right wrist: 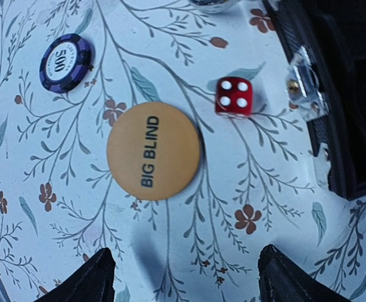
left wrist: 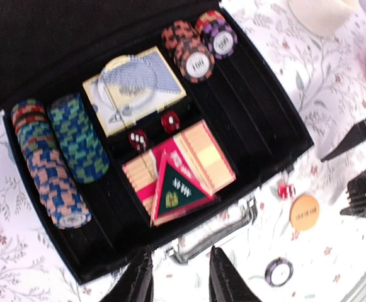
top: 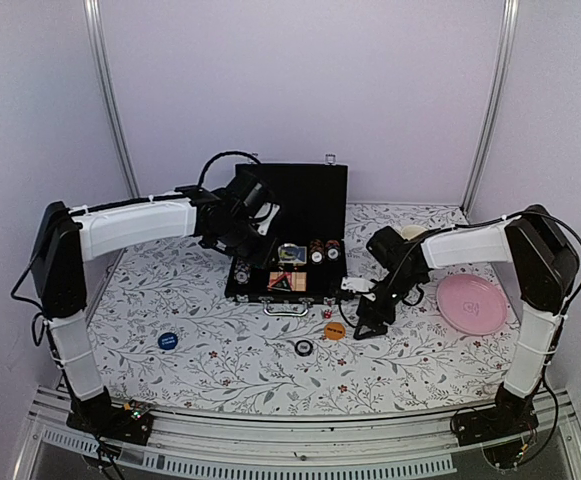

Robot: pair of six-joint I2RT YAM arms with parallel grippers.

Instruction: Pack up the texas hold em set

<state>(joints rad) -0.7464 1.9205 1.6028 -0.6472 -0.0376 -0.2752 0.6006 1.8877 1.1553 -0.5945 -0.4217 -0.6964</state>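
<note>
Right gripper (right wrist: 183,267), fingers spread wide and empty, hangs over the orange button (right wrist: 154,150), which lies flat on the bench (right wrist: 189,220). A red die (right wrist: 234,97) sits just beside the button, toward the latch (right wrist: 303,82), with a purple chip (right wrist: 66,63) on the opposite side. Left gripper (left wrist: 179,280), fingers parted with nothing between them, hovers over the handle (left wrist: 214,236) of the case (top: 305,195). The case lies open, long axis across the bench, lid upright at the far side, handle toward the arms. Inside, two chip rows (left wrist: 63,163) run along its short axis at the left end. The triangle token (left wrist: 177,189) rests on a red deck (left wrist: 201,157), apex toward the lid.
</note>
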